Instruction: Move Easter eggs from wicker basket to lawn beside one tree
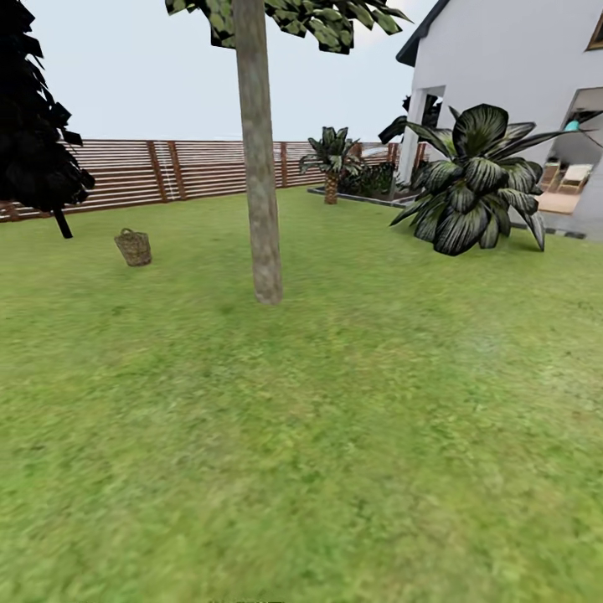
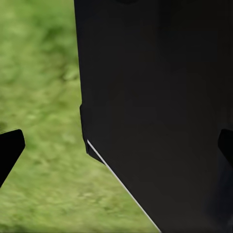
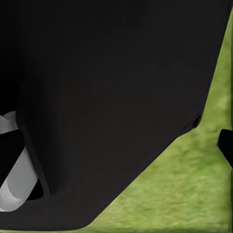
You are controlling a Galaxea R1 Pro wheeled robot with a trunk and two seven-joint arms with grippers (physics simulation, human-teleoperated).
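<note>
Approach step: wicker basket (image 1: 133,248) sits far left of the tree (image 1: 261,193) on the lawn (image 1: 335,435); drive closer next; both claws apart, empty.

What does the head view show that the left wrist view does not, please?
Head view: the wicker basket standing on the grass, the tree with its bare trunk to the basket's right, a brown slatted fence, a broad-leaved bush and the white house.
Left wrist view: a large black body of the robot close in front of the camera, and dark finger tips wide apart at the edges.
Both: the lawn.
</note>
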